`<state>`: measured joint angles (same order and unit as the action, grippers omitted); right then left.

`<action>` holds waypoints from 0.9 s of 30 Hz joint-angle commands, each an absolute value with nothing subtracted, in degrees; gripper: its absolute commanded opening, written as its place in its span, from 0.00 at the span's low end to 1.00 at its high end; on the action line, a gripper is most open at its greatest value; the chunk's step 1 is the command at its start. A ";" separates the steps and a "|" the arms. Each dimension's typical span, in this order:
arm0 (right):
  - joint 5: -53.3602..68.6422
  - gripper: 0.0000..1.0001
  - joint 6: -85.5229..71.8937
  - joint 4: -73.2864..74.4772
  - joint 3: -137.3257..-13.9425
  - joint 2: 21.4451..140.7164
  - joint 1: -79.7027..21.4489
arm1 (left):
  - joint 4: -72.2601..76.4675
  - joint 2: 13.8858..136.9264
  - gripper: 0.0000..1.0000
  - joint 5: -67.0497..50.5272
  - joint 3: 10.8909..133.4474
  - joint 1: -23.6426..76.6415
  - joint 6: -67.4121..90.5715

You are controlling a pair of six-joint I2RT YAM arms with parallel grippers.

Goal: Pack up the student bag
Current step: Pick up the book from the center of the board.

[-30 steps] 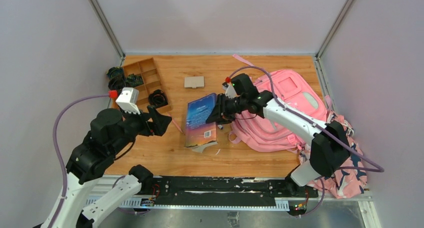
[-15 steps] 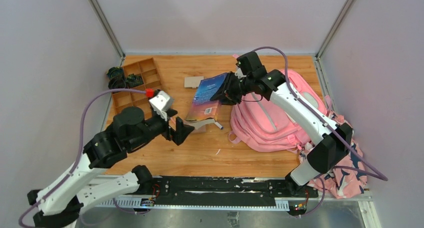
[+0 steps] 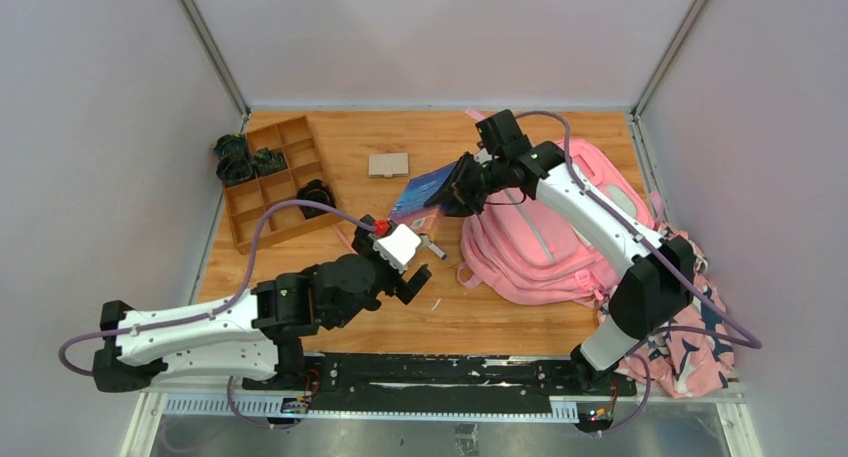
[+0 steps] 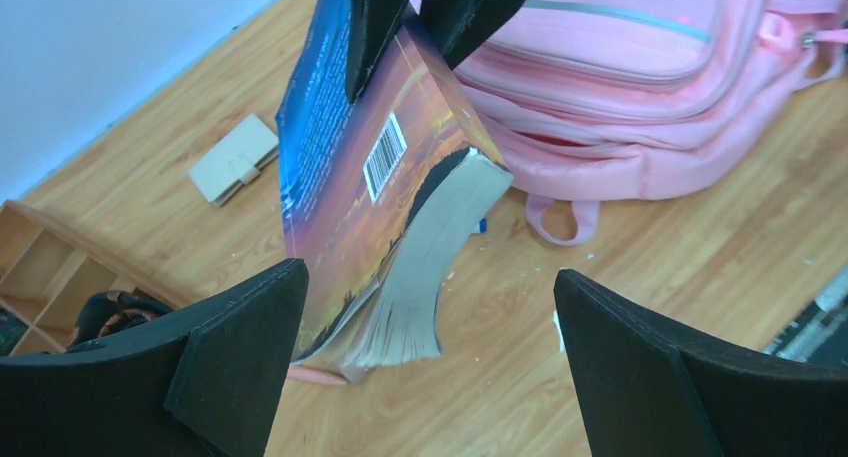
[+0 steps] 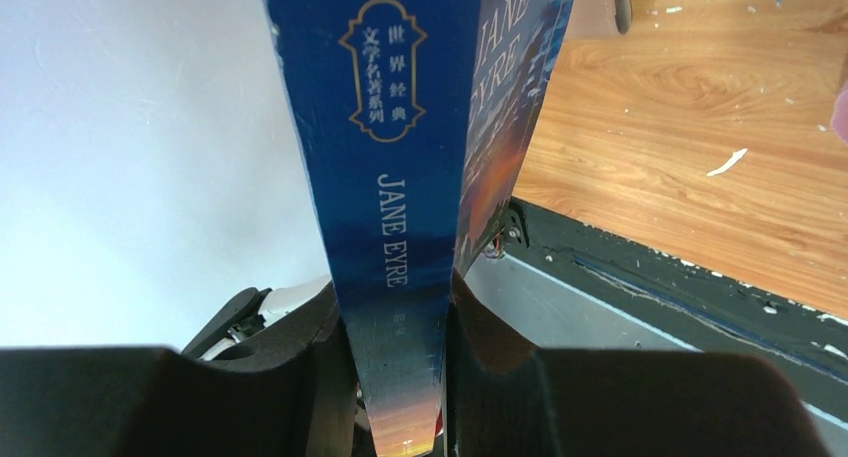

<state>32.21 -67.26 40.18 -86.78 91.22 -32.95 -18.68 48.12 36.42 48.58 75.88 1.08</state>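
Note:
The student bag (image 3: pixel 560 227), a large pink backpack, lies on the right of the table and also shows in the left wrist view (image 4: pixel 620 87). My right gripper (image 3: pixel 462 185) is shut on the spine end of a blue paperback book (image 3: pixel 425 190) and holds it tilted just left of the bag. The book's lower corner hangs near the table. In the right wrist view (image 5: pixel 400 377) the jaws clamp the book (image 5: pixel 400 127). My left gripper (image 3: pixel 418 277) is open and empty, high over the table. It faces the book's page edge (image 4: pixel 430 257) from the front.
A wooden compartment tray (image 3: pixel 270 182) with black items (image 3: pixel 318 193) stands at the left rear. A small beige case (image 3: pixel 388 164) lies at the back centre. A pink pencil (image 4: pixel 315 375) lies under the book. A patterned cloth bundle (image 3: pixel 690 347) sits at the right front.
My right gripper has lifted the book off the table by its spine and tilted it beside the bag. My left arm has swung right and down, to the front of the book.

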 commanded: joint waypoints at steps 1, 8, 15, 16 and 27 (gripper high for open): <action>40.09 0.00 -71.11 33.66 -86.07 89.20 -32.02 | -4.03 51.46 0.99 46.62 45.10 77.02 -2.61; 46.61 0.00 -72.91 30.18 -83.85 90.09 -31.26 | 0.49 56.39 0.95 51.88 43.93 76.99 -5.88; 49.43 0.00 -73.38 27.64 -82.07 89.47 -30.95 | 2.66 56.58 0.74 49.61 40.62 75.40 -2.90; 49.87 0.00 -73.45 27.15 -81.64 89.21 -30.80 | 2.64 56.85 0.63 50.23 40.42 75.00 -2.10; 44.36 0.87 -55.40 26.31 -74.77 75.84 -21.51 | -12.00 50.63 0.00 53.59 41.95 73.23 13.93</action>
<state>43.62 -66.15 29.32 -76.44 85.65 -27.75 -6.59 56.29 49.10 40.73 74.56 3.01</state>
